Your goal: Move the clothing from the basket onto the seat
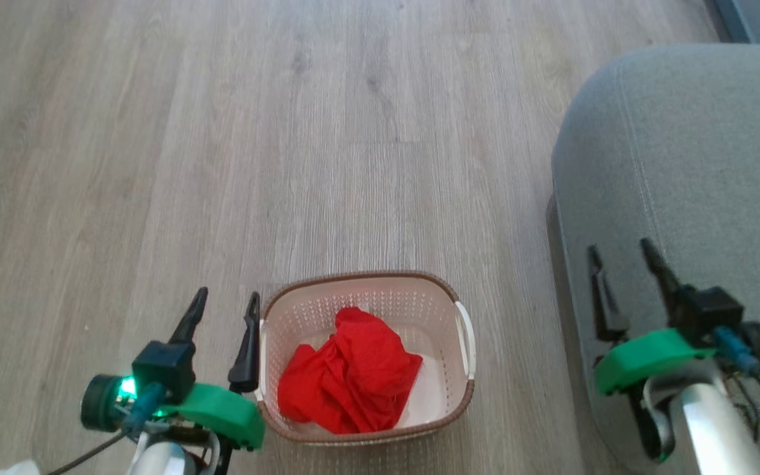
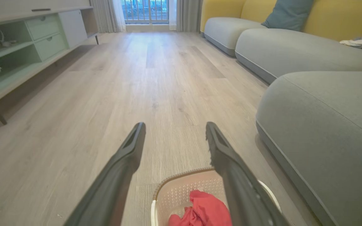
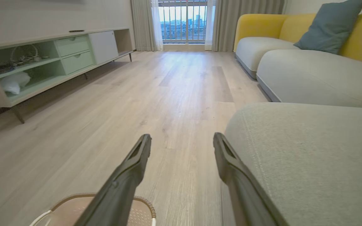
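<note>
Pale wood-look floor [image 1: 287, 132] is lying under everything. Just left of the basket [image 1: 360, 276], the left gripper [image 1: 229, 293] is hovering with its jaws standing wide apart and gripping nothing. In the head view its right finger is showing right beside the basket's left handle, though whether the two are touching cannot be told. The basket is sitting upright on the floor. The clothing [image 1: 350, 373] is lying crumpled inside it, a bright red heap bunching toward the basket's left and near sides, with the cream bottom showing bare along the right. Right of the basket, across a strip of floor, the right gripper [image 1: 619, 245] is hanging over the left edge of the seat [image 1: 696, 165], its jaws likewise spread wide and holding nothing. The seat is standing well right of the basket and apart from it, its grey fabric and stitched seam line running away from the robot.
</note>
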Robot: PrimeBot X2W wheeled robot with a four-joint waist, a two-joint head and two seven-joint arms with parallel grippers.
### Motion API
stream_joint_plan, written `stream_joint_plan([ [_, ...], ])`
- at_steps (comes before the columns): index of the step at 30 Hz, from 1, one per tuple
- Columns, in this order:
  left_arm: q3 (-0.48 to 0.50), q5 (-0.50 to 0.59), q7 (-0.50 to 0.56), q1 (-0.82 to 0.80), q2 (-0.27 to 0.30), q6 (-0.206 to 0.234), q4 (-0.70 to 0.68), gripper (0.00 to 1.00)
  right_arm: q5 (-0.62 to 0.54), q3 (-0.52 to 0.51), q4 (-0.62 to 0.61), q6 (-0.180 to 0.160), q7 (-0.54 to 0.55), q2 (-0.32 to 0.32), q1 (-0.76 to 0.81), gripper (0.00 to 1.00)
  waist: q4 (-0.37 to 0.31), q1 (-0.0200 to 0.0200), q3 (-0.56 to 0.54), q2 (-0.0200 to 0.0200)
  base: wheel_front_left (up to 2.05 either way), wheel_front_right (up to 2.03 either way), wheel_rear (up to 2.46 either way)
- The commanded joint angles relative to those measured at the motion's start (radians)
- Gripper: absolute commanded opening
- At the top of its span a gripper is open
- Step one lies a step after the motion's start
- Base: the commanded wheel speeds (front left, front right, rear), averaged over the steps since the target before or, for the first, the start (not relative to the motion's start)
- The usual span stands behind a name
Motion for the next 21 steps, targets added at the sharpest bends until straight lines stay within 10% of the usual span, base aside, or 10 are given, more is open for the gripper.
stream_joint_plan([
  [1,0.023,-0.003,-0.011,-0.044,-0.002,-0.005,-0.022,1.00,-0.020,0.006,-0.041,0.000,-0.013,-0.011,-0.052,1.00,-0.005,0.0000,0.016,0.0000,0.00,0.00,0.00],
  [21,-0.089,0.048,-0.011,-0.388,0.036,-0.153,0.348,1.00,-0.163,-0.019,-0.290,0.000,-0.013,-0.011,-0.102,1.00,-0.096,0.0000,0.537,0.0000,0.00,0.00,0.00],
])
